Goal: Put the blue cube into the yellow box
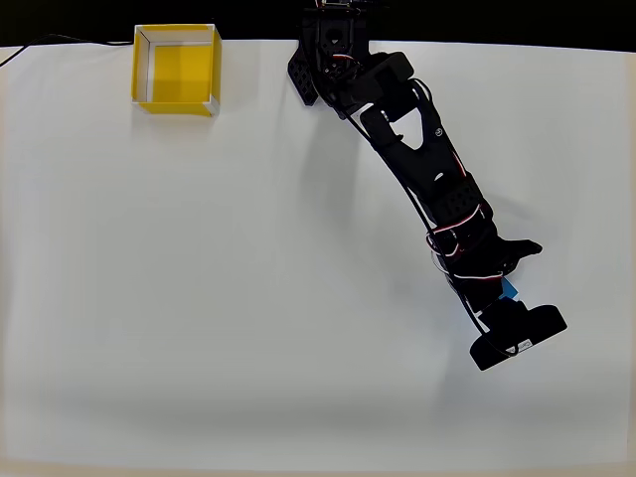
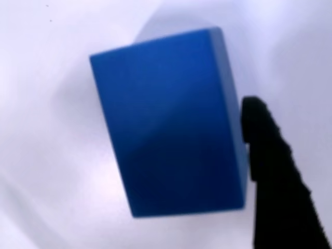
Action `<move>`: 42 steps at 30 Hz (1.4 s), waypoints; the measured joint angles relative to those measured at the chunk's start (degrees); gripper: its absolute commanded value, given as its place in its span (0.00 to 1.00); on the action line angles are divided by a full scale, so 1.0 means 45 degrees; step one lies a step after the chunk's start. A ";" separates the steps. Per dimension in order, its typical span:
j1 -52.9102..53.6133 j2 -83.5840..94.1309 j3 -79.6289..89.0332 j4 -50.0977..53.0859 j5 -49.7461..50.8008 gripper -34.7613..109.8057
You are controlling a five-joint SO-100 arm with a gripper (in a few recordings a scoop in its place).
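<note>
White table [image 1: 199, 298], black strip along far edge.

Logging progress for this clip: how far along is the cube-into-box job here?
Early stage. Done: the arm has reached out to the blue cube, far from the yellow box. In hand: the gripper is down at the cube, with one of its fingers beside the cube's right face in the wrist view; it is open, not gripping yet. Left: grip, lift, carry to the box at the table's far-left corner, release.
</note>
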 measured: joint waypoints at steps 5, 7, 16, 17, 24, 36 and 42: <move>-0.0117 -0.0703 -0.0176 -0.0020 0.0273 0.67; -0.0137 -0.0957 -0.0273 -0.0020 0.0273 0.66; -0.0137 -0.1387 -0.0352 0.0000 0.0488 0.48; -0.0137 -0.1387 -0.0352 0.0000 0.0430 0.46; -0.0117 -0.1387 -0.0352 0.0234 -0.0176 0.36; 0.0781 -0.1230 -0.0371 0.0645 -0.1602 0.35; 0.2070 0.0781 -0.0352 0.2051 -0.2539 0.35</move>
